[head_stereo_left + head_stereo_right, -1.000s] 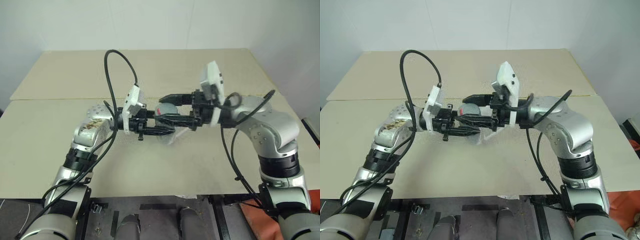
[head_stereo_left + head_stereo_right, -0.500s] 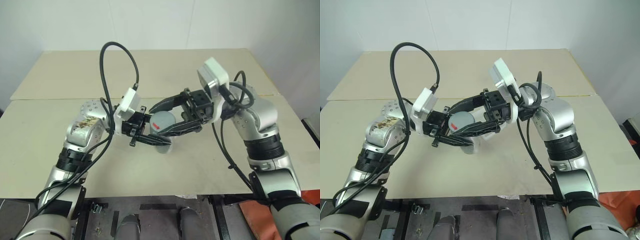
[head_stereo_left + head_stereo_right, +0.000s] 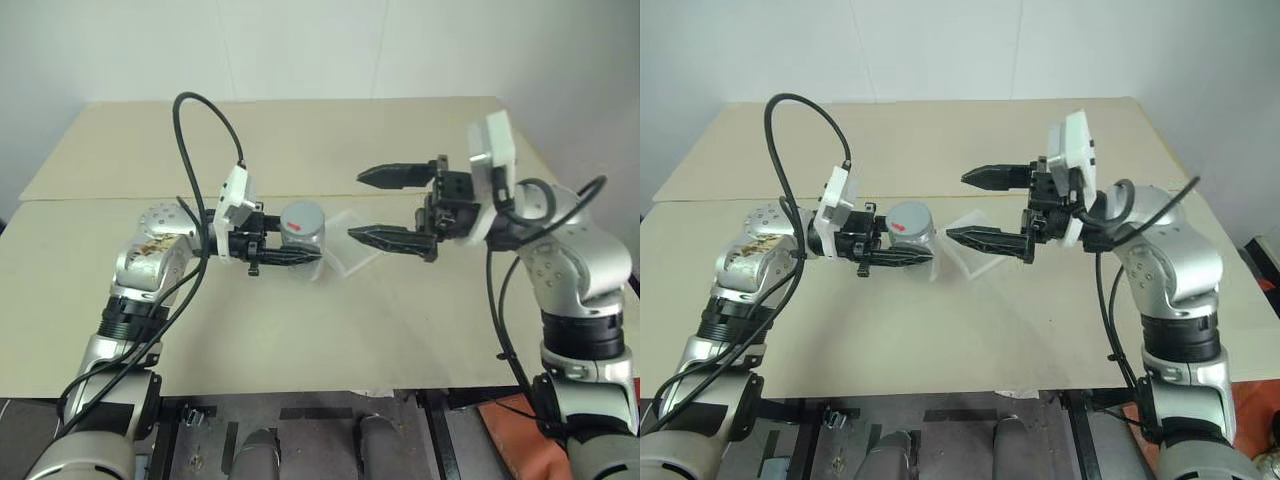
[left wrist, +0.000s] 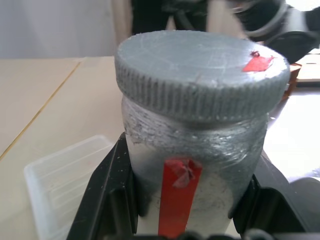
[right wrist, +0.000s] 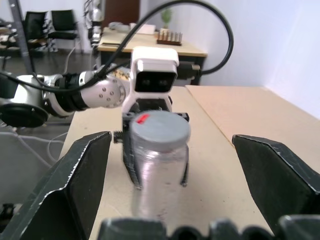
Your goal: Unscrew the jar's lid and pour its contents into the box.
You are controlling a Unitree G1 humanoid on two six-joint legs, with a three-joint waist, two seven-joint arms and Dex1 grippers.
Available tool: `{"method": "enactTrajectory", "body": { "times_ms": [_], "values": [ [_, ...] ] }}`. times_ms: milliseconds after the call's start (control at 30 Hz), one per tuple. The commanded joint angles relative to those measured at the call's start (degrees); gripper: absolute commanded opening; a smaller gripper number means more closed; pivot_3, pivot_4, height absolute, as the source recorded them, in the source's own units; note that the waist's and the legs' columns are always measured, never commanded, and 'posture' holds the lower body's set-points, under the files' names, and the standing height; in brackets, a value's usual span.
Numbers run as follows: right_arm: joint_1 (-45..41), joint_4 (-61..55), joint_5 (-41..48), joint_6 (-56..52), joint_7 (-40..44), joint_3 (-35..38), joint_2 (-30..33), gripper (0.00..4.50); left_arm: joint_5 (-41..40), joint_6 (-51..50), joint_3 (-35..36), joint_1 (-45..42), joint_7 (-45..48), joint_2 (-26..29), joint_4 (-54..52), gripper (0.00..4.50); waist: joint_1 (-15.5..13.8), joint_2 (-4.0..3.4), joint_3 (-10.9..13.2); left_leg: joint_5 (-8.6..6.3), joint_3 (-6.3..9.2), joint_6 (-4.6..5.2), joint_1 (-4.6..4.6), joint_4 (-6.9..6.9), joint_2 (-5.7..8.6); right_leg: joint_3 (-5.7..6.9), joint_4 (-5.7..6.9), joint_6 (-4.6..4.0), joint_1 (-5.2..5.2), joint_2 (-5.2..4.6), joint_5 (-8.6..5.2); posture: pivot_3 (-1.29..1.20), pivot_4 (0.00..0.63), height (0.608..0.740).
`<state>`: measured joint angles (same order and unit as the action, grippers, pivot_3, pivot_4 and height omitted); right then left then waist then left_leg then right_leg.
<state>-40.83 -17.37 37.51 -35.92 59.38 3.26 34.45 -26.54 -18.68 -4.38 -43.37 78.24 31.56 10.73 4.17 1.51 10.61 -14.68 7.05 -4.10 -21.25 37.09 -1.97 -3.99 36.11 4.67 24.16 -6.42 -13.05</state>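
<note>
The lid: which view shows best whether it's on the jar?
The left wrist view: the lid sits close up, its ribbed edge seated on the jar. The right wrist view shows it smaller, between the open right gripper's fingers. The eye views show its grey top from above.

**Left clamped, right spread wide**

The left gripper (image 3: 285,256) points level toward the right, jaws closed on the jar (image 3: 301,226). The right gripper (image 3: 375,205) faces it from the other side, apart from it, jaws wide and holding nothing. Both forearms hang above the counter's (image 3: 120,150) middle.
</note>
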Motion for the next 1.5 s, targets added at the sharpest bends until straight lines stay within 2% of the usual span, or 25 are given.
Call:
{"method": "enactTrajectory", "body": {
  "times_ms": [33,100,200,433,667,867,1033,1367,1500],
  "values": [
    [-0.8,-7.3,-1.5,-5.2,-8.0,-2.5,0.5,4.49,1.1,1.4,1.2,-1.0,-3.9,-1.7,0.0,1.91,-0.1,0.00,0.0,0.00,0.00,0.00,0.00,0.00,0.00,0.00,0.00,0.00,-0.01,0.00,0.00,0.00,0.150,0.740],
    [-2.4,-7.7,-2.8,-8.3,-13.1,-4.8,-1.6,4.49,0.6,1.1,1.3,-1.1,-5.2,-3.1,-0.5,1.91,0.0,0.00,0.0,0.00,0.01,0.00,0.01,0.01,0.00,0.00,0.00,0.00,-0.02,0.00,0.00,0.00,0.150,0.740],
    [-3.9,-7.1,-5.2,-8.3,-16.4,-8.1,-4.4,4.49,0.1,0.5,1.2,-0.5,-5.7,-4.1,-2.0,1.91,0.0,0.00,0.0,0.00,0.01,0.00,0.01,0.00,0.00,0.00,0.00,-0.01,0.00,0.00,0.00,0.00,0.150,0.740],
    [-7.8,-2.7,-7.2,-6.9,-17.7,-11.7,-8.6,4.49,-0.4,-0.2,0.9,-0.5,-3.9,-3.4,-3.0,1.91,0.0,-0.01,0.0,0.00,0.01,-0.01,-0.02,0.00,0.00,0.00,0.00,-0.01,0.02,0.00,0.00,0.00,0.150,0.740],
    [-9.7,3.1,-9.8,-4.7,-17.0,-11.9,-11.0,4.49,-1.2,-1.0,1.2,-0.4,-2.9,-2.7,-4.6,1.91,-0.1,-0.01,0.0,0.00,0.02,0.00,-0.03,-0.01,0.00,0.01,0.01,-0.01,0.02,0.00,0.00,0.00,0.150,0.740],
    [-9.3,5.4,-9.6,-3.3,-15.4,-9.3,-9.6,4.49,-2.2,-1.2,2.2,-0.1,-1.6,-0.5,-4.9,1.91,0.0,-0.02,0.0,0.00,0.02,-0.01,-0.02,-0.01,0.00,0.01,0.02,-0.01,0.02,0.00,0.00,0.00,0.150,0.740],
    [-8.2,6.0,-4.0,-4.7,-13.5,-2.8,-7.2,4.49,-4.1,-3.5,3.2,1.3,-1.4,1.6,-7.0,1.91,0.0,-0.03,0.0,0.00,0.03,0.00,-0.04,-0.01,0.00,0.01,0.03,-0.01,0.02,0.00,0.00,0.00,0.150,0.740],
    [-4.8,5.8,-4.7,-3.4,-12.1,-2.2,-2.7,4.49,-5.8,-4.6,5.0,2.8,-0.7,4.1,-8.9,1.91,0.2,-0.03,0.0,0.00,0.00,0.00,-0.03,-0.02,0.00,0.00,-0.01,-0.01,0.02,0.00,0.00,0.00,0.150,0.740],
    [-5.4,4.8,-4.0,-3.9,-11.8,-1.5,-2.4,4.49,-5.1,-3.9,4.8,2.0,-1.5,3.5,-7.0,1.91,0.1,-0.03,0.0,0.00,0.01,0.01,-0.02,-0.03,-0.01,0.00,-0.02,-0.01,0.01,0.00,0.00,0.00,0.150,0.740]
  ]
}}
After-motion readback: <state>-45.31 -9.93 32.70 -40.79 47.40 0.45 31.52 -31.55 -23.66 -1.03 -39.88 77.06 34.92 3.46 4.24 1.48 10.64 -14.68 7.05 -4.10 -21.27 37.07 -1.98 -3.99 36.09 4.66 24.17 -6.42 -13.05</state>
